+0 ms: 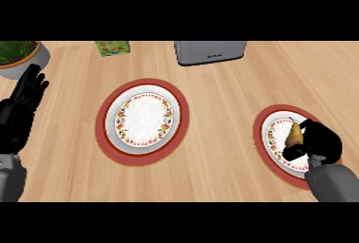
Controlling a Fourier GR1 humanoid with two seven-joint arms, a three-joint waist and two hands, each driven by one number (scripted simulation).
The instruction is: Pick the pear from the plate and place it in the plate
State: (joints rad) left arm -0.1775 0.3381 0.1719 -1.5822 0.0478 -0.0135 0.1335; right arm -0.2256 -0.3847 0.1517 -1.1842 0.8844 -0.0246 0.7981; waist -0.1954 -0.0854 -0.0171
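Fingers, right hand (321,140): curled round the yellow-brown pear (294,135).
Fingers, left hand (23,102): straight, pointing up; holding nothing.
Pear: over the right red-rimmed white plate (267,142); contact with the plate cannot be told.
Centre red-rimmed white plate (142,121): left of the pear, well apart.
Left hand: far left of the centre plate, at the view's edge.
Bench (217,109): light wood.
Grey toaster (210,51): beyond the centre plate.

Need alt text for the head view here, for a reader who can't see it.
The right hand curls its fingers around a pear on the right plate. A second plate sits at centre on the wooden counter; the left hand rests open at the left edge.
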